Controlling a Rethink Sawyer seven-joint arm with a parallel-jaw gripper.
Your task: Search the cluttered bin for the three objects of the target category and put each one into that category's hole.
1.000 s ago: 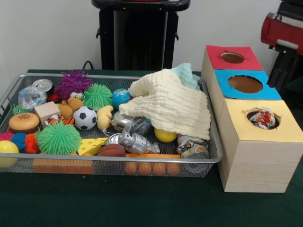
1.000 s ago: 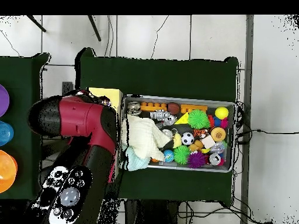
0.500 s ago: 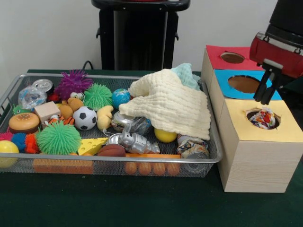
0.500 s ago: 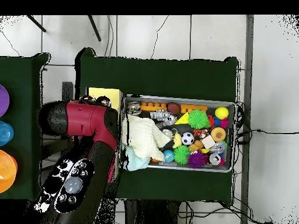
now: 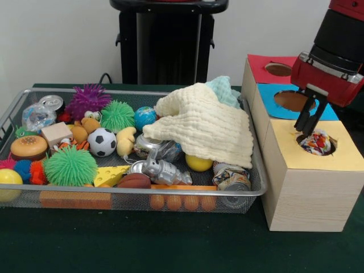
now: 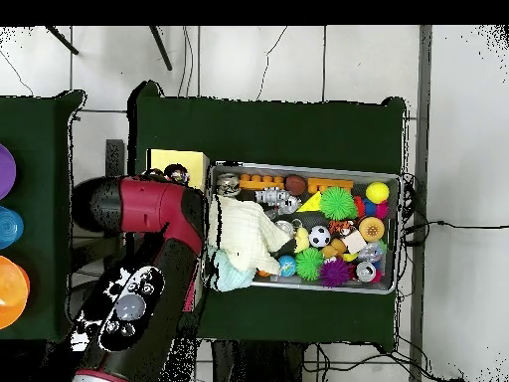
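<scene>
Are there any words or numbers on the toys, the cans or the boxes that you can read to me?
No words or numbers can be read anywhere.
Crushed can at the bin's front: printed label, too blurred to read.
Can at the bin's back corner: nothing legible.
Red, blue and yellow box tops: plain, no writing.

1. Soft, even indoor light fills the front view; the white wall [image 5: 57, 40] shows no glare.
2. Faint shadows sit beneath the wire bin [image 5: 142, 199].
3. The arm [image 6: 149, 214] appears slightly soft overhead.
</scene>
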